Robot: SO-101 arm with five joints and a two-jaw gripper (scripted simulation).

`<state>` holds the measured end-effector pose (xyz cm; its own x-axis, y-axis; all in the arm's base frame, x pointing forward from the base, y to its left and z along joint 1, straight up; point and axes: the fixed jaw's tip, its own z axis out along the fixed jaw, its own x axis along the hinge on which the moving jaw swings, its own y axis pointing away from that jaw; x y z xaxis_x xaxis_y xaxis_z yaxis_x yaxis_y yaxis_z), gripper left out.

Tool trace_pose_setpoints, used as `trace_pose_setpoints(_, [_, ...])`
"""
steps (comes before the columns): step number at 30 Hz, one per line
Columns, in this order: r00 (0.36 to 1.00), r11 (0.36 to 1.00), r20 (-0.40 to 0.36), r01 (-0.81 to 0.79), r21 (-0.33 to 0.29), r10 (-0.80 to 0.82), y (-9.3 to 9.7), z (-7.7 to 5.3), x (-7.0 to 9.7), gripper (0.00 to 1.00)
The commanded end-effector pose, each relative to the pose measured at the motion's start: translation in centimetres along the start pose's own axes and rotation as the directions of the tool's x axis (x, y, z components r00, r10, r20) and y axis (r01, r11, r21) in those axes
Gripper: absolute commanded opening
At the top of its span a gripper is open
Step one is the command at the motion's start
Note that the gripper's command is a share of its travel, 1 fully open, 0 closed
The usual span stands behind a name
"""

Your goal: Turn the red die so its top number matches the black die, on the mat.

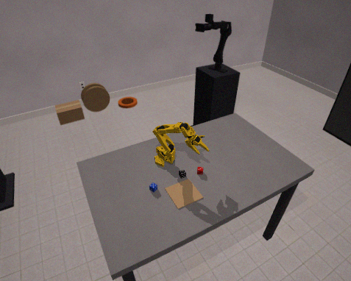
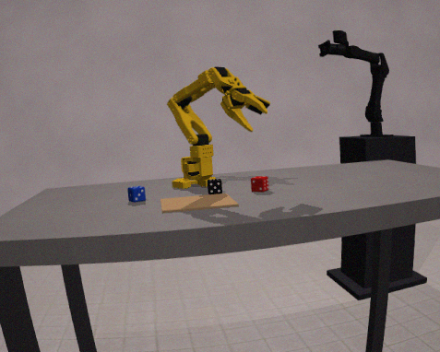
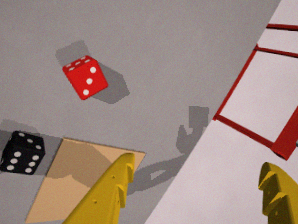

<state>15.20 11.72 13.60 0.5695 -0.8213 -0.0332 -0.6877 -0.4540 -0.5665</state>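
The red die (image 1: pixel 200 170) lies on the bare grey table, to the right of the black die (image 1: pixel 182 173) and off the mat. The tan mat (image 1: pixel 184 193) lies flat in front of both; the black die sits just off its far edge. The blue die (image 1: pixel 153 187) lies left of the mat. My gripper (image 2: pixel 257 115) hangs high above the table, over the area behind the red die (image 2: pixel 259 183), open and empty. In the wrist view the red die (image 3: pixel 85 77) is at the upper left, the black die (image 3: pixel 21 152) at the lower left and the mat (image 3: pixel 80 182) beside my fingers.
The arm's yellow base (image 1: pixel 165 156) stands behind the black die. A black pedestal (image 1: pixel 215 93) with a black arm stands beyond the table's far edge. The table's edge and a red frame (image 3: pixel 260 95) on the floor show in the wrist view.
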Motion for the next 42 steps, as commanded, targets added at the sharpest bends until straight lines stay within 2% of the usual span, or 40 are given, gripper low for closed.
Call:
trace_pose_setpoints(1, [0.995,0.993,-0.006,0.099,0.068,-0.099,-1.5,-1.3,0.1,0.35])
trace_pose_setpoints(11, [0.960,0.960,-0.007,0.281,0.013,-0.281,-1.6,-1.2,0.3,0.35])
trace_pose_setpoints(34, [0.939,0.939,0.001,0.344,-0.015,-0.344,-1.5,-1.0,0.4,0.35])
trace_pose_setpoints(38, [0.939,0.937,0.016,0.343,-0.064,-0.343,-1.1,-0.2,0.4,0.35])
trace_pose_setpoints(42, [0.939,0.926,0.044,0.343,-0.157,-0.340,-0.3,1.2,0.4,0.35])
